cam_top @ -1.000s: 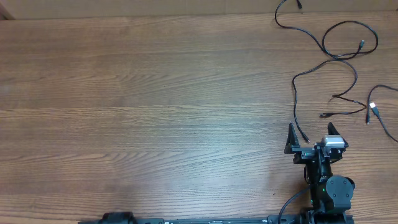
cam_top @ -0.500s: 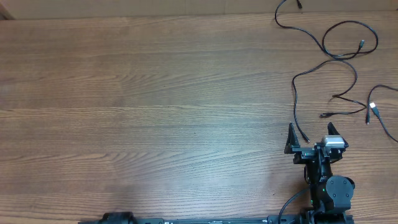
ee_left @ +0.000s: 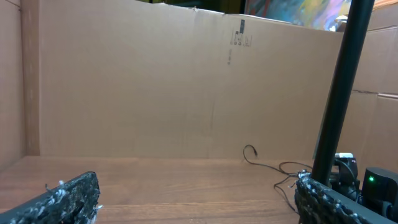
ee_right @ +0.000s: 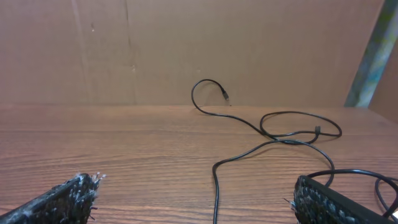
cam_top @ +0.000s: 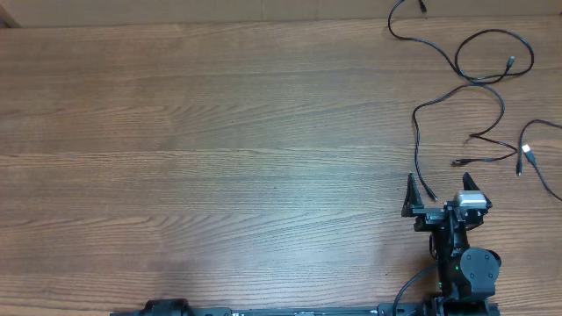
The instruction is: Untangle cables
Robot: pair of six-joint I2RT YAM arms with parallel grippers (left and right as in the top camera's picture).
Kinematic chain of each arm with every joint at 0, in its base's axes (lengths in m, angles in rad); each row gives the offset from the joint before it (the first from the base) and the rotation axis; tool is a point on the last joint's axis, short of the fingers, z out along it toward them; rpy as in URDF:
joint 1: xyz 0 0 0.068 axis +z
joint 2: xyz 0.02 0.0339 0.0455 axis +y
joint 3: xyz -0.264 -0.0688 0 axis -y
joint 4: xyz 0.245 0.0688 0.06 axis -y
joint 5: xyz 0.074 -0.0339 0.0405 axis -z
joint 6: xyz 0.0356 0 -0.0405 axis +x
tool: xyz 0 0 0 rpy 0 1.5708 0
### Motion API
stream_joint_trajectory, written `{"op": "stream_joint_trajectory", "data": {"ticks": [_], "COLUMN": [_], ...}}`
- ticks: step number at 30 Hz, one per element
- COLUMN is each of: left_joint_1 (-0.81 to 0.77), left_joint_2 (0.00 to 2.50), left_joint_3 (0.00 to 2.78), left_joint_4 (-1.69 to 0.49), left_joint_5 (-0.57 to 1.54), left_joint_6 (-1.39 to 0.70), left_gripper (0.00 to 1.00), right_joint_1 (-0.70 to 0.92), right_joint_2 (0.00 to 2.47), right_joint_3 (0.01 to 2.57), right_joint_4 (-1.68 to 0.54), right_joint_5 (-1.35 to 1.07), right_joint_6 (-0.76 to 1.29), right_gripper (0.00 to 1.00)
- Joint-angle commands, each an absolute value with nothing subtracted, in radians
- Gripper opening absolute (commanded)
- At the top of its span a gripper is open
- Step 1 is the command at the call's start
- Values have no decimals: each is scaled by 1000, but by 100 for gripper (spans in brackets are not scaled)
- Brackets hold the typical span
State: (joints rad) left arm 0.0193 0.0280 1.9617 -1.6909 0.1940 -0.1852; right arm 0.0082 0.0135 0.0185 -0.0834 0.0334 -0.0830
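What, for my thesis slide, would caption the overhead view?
Thin black cables sprawl over the wooden table's right side; the right gripper rests near one cable end, jaws open.

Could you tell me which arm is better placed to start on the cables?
Right. Its open fingers straddle the near end of the cables; the left arm is far across the table.

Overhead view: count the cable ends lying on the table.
6. One cable end at the table's far edge, one inside the loop, one mid-tangle, two near the right edge, one by the right gripper. More may lie off-frame.
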Motion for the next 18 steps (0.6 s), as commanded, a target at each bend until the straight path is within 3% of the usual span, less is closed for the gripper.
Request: {"op": "stream_joint_trajectory", "data": {"ticks": [1,6,11,18], "left_joint_1": [12,12,12,13], "left_joint_2": [5,5,5,5], "left_joint_3": [1966,1966,1944,1669], "left_joint_4": [-1689,-1681,-1676,-1501], "left_joint_5": [202,199,5,-24], "left_joint_6": [-195,-195,-119,-120], "left_gripper": [100,100,100,100], "right_joint_1": [13,25,25,25], "right_joint_2": [3,3,3,3], "right_joint_3": [7,7,7,7], "right_joint_4": [-81,-81,-81,-81], "right_joint_5": [35,35,35,35], "right_joint_6": [-87,-87,-87,-87], "right_gripper": [100,100,100,100]}}
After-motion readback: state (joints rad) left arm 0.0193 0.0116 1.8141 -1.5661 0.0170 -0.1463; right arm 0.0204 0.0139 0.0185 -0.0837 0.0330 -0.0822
